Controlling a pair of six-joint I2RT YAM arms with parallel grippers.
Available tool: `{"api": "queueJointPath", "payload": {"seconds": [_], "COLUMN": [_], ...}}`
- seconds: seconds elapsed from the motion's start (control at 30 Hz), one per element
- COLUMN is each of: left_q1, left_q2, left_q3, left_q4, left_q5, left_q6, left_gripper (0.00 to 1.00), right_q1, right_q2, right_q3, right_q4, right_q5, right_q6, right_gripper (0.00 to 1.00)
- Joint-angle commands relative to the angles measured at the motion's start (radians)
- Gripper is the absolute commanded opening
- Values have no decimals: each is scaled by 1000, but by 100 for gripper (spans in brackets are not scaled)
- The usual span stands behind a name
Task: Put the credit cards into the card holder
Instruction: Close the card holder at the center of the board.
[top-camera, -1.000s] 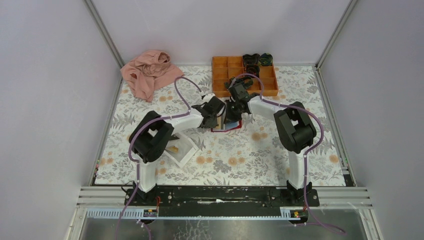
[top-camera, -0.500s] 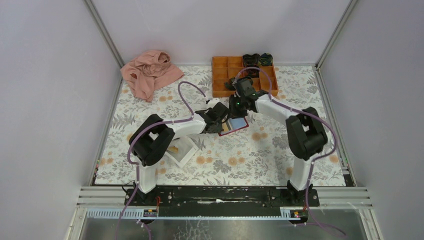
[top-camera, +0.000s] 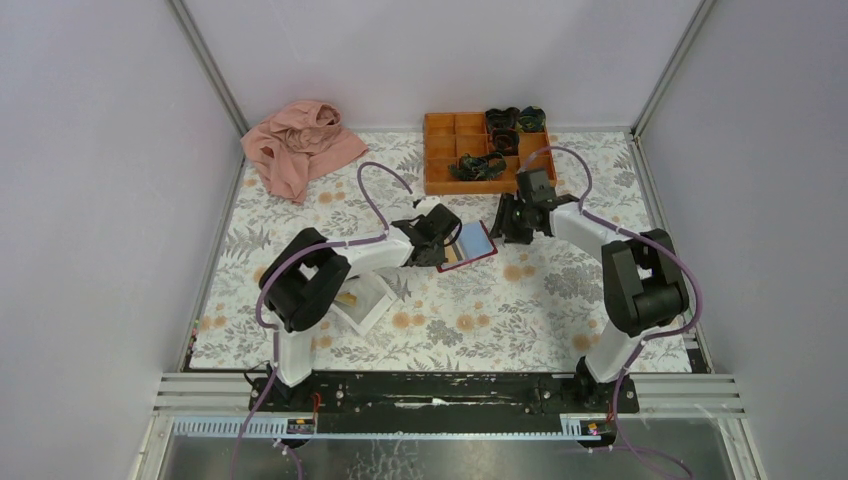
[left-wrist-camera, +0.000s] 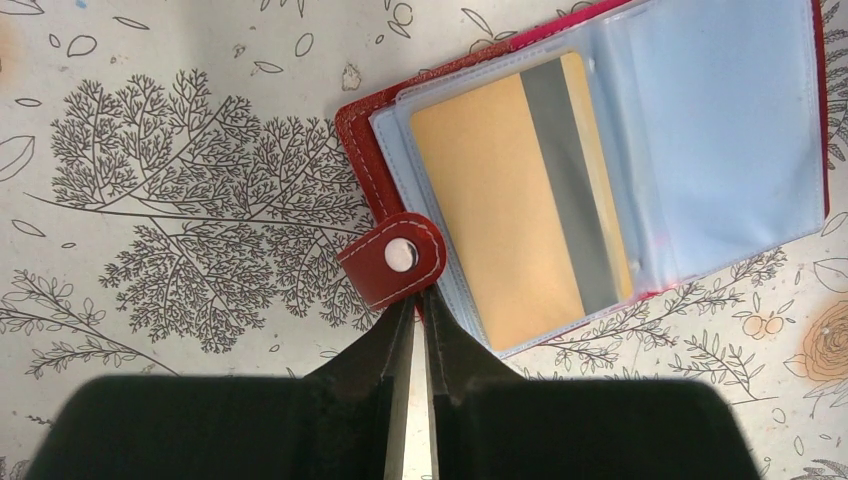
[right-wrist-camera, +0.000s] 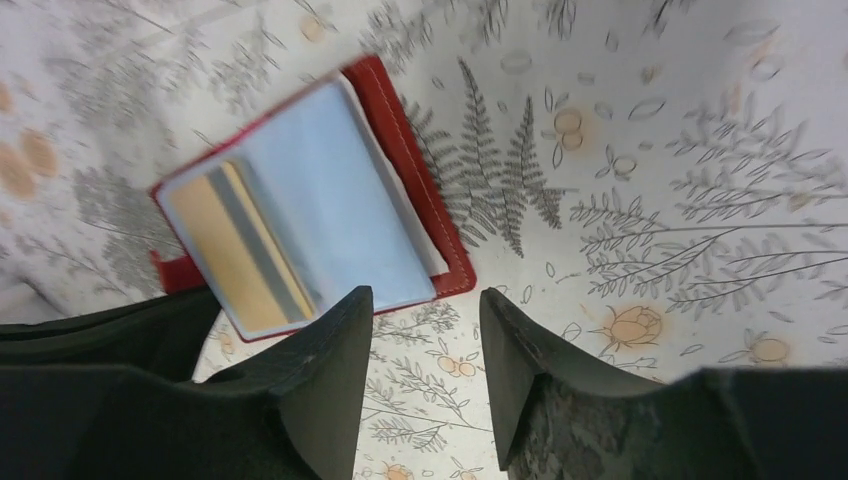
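A small dark-red bifold card holder (top-camera: 470, 243) with a pale blue inside lies open on the floral-printed surface (top-camera: 450, 310), about midway between the two arms. One thin golden-tan credit card (left-wrist-camera: 500, 215) with a grey stripe sits inside a clear sleeve on the holder's left half. The half beside it shows only pale blue plastic. The left hand (left-wrist-camera: 420, 298) is clenched almost fully, with only a thin slit between its dark fingers (left-wrist-camera: 375, 350). Its tips pinch the holder at the edge of the red snap tab (left-wrist-camera: 392, 258), so the holder lies directly in front of this hand and touching it. The right hand (right-wrist-camera: 425, 300) is released, its two fingers (right-wrist-camera: 330, 380) standing well apart above bare surface just beside the holder's red corner, not touching it. In the top view it hangs near the holder's far right side. Beside the left arm's base a white rectangular tray (top-camera: 372, 308) holds something golden-tan (top-camera: 347, 297), well apart from the holder.
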Motion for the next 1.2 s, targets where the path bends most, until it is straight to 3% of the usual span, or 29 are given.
{"api": "queueJointPath", "payload": {"seconds": [0.0,0.27,1.17], "left_q1": [-21,-21,-22], "left_q2": [73,76,102], "left_q3": [-5,-7,-4], "left_q4": [-85,-86,-95], "left_q5": [33,33,43], "left_q6": [20,23,29], "left_gripper": [14,14,14], "right_q1": [-5,-36,-36], "right_q2": [32,75,201], "right_q3": [-54,-150,-298], "right_q4": [88,193,518], "right_q5": [-80,-202,-352], "right_q6": [36,95,247], "right_gripper": [53,61,68]}}
